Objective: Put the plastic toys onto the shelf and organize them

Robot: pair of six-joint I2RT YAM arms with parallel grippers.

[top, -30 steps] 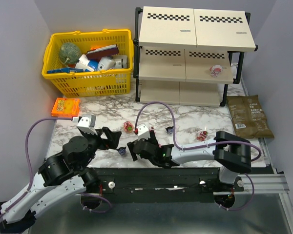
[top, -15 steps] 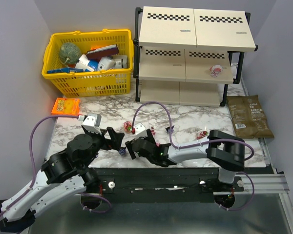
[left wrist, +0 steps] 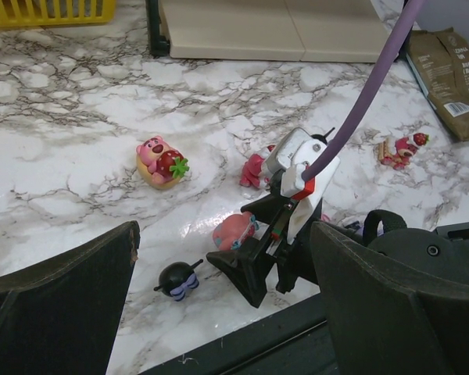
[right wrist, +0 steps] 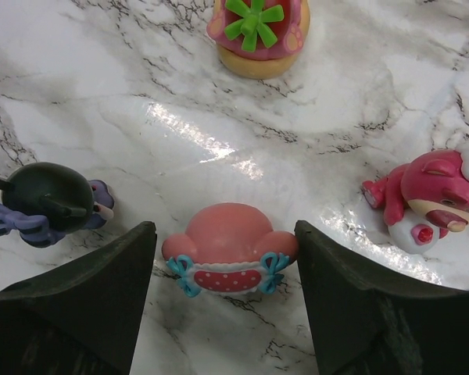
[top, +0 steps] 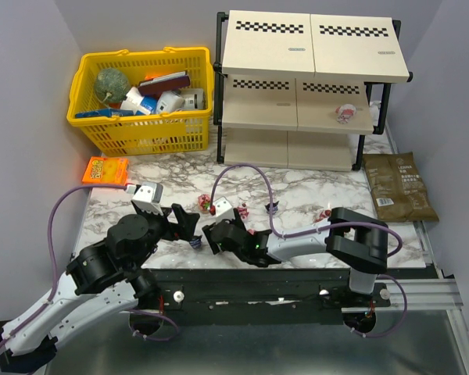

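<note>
A round pink toy (right wrist: 230,246) with blue bows lies on the marble between the fingers of my right gripper (right wrist: 223,238). The jaws stand open, close on either side of it with a small gap. A dark purple-black toy (right wrist: 51,199) lies just left of it, a red-pink toy (right wrist: 426,199) to the right, and a strawberry toy (right wrist: 254,31) beyond. My left gripper (left wrist: 223,254) hangs open to the left of the right gripper (top: 213,237), near the dark toy (left wrist: 177,279). The shelf (top: 313,78) stands at the back with one pink-and-white toy (top: 345,113) on its middle board.
A yellow basket (top: 141,133) of larger items stands at the back left, with an orange packet (top: 105,170) in front of it. A brown pouch (top: 399,186) lies at the right edge. More small toys (top: 324,214) are scattered on the marble. The right arm's purple cable (top: 250,176) loops above them.
My right gripper has slid slightly left and its jaws have narrowed around the round pink toy. The left arm moved a little to the right early on, then held still.
</note>
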